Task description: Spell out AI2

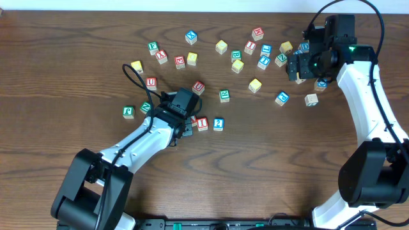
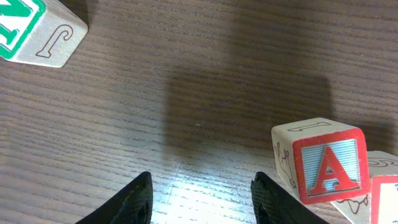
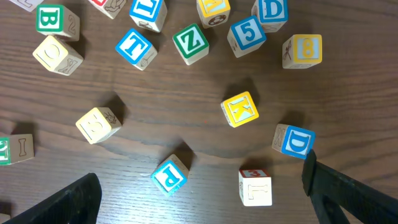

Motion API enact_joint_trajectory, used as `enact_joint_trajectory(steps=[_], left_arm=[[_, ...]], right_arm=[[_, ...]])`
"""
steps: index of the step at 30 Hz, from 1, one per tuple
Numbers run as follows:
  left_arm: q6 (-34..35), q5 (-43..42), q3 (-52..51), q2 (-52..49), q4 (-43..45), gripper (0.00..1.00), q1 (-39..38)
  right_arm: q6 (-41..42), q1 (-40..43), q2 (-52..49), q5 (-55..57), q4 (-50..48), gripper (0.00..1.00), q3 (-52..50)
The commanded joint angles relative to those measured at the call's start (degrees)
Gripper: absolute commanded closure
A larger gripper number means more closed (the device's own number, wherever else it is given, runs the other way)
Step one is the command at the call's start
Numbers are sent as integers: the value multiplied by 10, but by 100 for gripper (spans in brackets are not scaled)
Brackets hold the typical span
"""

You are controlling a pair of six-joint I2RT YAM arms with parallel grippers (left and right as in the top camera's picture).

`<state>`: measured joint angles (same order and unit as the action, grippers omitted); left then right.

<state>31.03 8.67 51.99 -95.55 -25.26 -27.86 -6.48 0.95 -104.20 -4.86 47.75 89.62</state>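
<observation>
Near the table's middle, a red-framed "A" block sits against a red "I" block, with a blue "2" block just to their right. My left gripper is open and empty, right next to the "A" block. In the left wrist view, the "A" block stands just right of the open fingers, with the "I" block's corner behind it. My right gripper is open wide and empty above the scattered blocks at the back right; it also shows in the right wrist view.
Several loose letter blocks lie across the back of the table. Below the right gripper are a blue "P" block, a "3"/"L" block, a blue "D" and a yellow "K". A green block lies ahead of the left gripper.
</observation>
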Motion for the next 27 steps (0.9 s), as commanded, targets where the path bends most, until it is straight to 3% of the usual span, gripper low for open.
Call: enact_joint_trajectory(steps=[1,12,18,27], left_arm=[[-8,-5,-4,-4,1,50,10],[-4,-5,-4,-4,67,50,39],[-45,-5,-4,-7,119,50,43],[-51,-23,-4,-35,123,50,43]], right_arm=[[7,1,9,2,0,1,12],[6,1,9,2,0,1,12],[6,1,9,2,0,1,12],[6,1,9,2,1,1,12]])
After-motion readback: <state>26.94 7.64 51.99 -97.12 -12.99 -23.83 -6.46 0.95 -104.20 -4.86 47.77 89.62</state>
